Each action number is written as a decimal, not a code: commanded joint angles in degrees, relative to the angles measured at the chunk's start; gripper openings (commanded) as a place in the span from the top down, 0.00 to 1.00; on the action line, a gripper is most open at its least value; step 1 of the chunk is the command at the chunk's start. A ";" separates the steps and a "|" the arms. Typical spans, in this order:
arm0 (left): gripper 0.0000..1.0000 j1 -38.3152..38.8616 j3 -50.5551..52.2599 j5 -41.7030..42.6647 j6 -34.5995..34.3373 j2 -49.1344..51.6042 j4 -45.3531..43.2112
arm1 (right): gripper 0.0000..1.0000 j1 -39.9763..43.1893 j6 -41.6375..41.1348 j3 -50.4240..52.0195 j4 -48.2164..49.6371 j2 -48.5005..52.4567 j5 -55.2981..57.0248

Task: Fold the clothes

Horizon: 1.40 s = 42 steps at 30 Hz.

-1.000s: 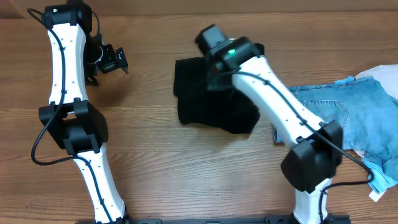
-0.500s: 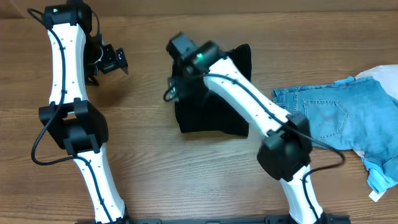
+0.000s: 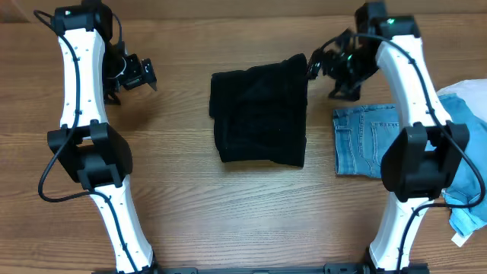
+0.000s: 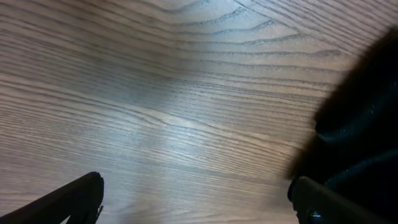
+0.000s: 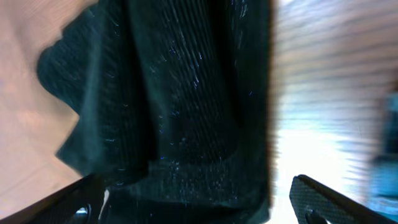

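The black fuzzy garment [image 3: 259, 114] lies folded into a rough square at the table's centre. Light-blue denim [image 3: 369, 141] lies to its right and runs off toward the right edge. My right gripper [image 3: 315, 68] hovers open just off the black garment's far right corner, fingers pointing left. The right wrist view shows the black knit [image 5: 174, 93] below and between the spread fingers of the right gripper [image 5: 196, 208], which grip nothing. My left gripper [image 3: 150, 74] stands open over bare wood, well left of the garment. The black cloth's edge [image 4: 367, 124] shows beside the left gripper [image 4: 199, 205].
A pale blue and white cloth [image 3: 464, 217] lies at the right edge under the denim. Bare wooden tabletop [image 3: 190, 198] lies in front of and to the left of the black garment. Both arm bases stand at the near edge.
My right gripper let go of the black garment over its left part and swung back to its far right corner, now open. The garment lies flatter. The left arm has not moved.
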State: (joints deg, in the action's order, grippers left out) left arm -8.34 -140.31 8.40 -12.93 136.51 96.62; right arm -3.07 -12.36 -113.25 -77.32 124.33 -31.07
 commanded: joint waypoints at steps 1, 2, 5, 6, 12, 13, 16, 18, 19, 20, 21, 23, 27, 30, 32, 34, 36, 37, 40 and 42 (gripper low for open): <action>0.00 0.15 -1.09 0.68 1.36 -1.84 0.20 | 0.00 -1.38 5.57 8.85 7.89 -0.76 -9.64; 0.00 0.15 -1.09 0.66 1.38 -1.84 0.20 | 0.00 -1.42 5.60 10.80 10.25 -0.76 -11.06; 0.00 0.15 -1.09 0.68 1.38 -1.84 0.20 | 0.01 -1.51 8.13 13.99 15.72 -0.76 -16.79; 0.00 0.15 -1.11 0.68 1.36 -1.84 0.20 | 0.04 -1.95 8.13 14.69 17.33 -0.76 -17.07; 0.00 0.15 -1.11 0.66 1.38 -1.84 0.20 | 0.63 -4.57 4.07 14.67 23.78 -0.76 -19.26; 0.00 0.15 -1.11 0.66 1.38 -1.84 0.20 | 0.76 -4.92 2.43 14.40 24.81 -0.76 -20.04; 0.00 0.15 -1.09 0.66 1.38 -1.84 0.20 | 0.96 -5.84 -2.21 12.87 29.42 -0.79 -28.44; 0.00 0.15 -1.09 0.66 1.38 -1.84 0.20 | 0.96 -7.04 -8.81 12.11 36.74 -0.79 -33.66; 0.00 0.15 -1.09 0.66 1.38 -1.84 0.20 | 0.96 -8.55 -12.70 12.13 41.97 -0.79 -33.46; 0.00 0.15 -1.09 0.66 1.38 -1.84 0.20 | 0.96 -9.60 -14.49 12.13 44.30 -0.79 -32.70; 0.00 0.15 -1.09 0.66 1.36 -1.84 0.20 | 0.95 -11.74 -17.86 12.13 48.15 -0.79 -30.14; 0.00 0.15 -1.09 0.66 1.36 -1.84 0.20 | 0.83 -15.72 -20.70 12.13 52.30 -0.79 -25.33; 0.00 0.15 -1.09 0.66 1.38 -1.84 0.20 | 0.00 -20.85 -20.22 12.13 50.25 -0.79 -16.33; 0.00 0.15 -1.09 0.63 1.38 -1.84 0.22 | 0.00 -20.28 -19.50 11.19 46.73 -1.90 -16.48; 0.00 0.15 -1.09 0.63 1.86 -1.84 0.20 | 0.00 -17.62 -16.24 7.67 38.29 -5.38 -12.81; 0.00 0.15 -1.09 0.63 2.25 -1.84 0.20 | 0.00 -15.06 -11.78 3.69 27.12 -9.68 -5.95; 0.00 0.17 -1.09 0.66 2.21 -1.84 0.20 | 0.11 -14.16 -6.36 2.89 16.31 -12.15 -2.19; 0.00 0.17 -1.09 0.66 2.21 -1.84 0.20 | 0.27 -14.21 -5.14 3.19 11.78 -12.07 -0.04; 0.00 0.17 -1.09 0.76 2.21 -1.84 0.20 | 0.62 -18.12 -5.20 12.22 13.03 -9.75 3.41; 0.00 0.17 -1.09 1.84 2.21 -1.84 0.20 | 0.75 -20.13 -5.62 18.18 19.10 -8.13 1.81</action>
State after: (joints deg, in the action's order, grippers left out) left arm -8.34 -140.31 8.54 -11.81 136.51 96.66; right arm -20.03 -18.79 -102.41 -62.00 112.20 -30.24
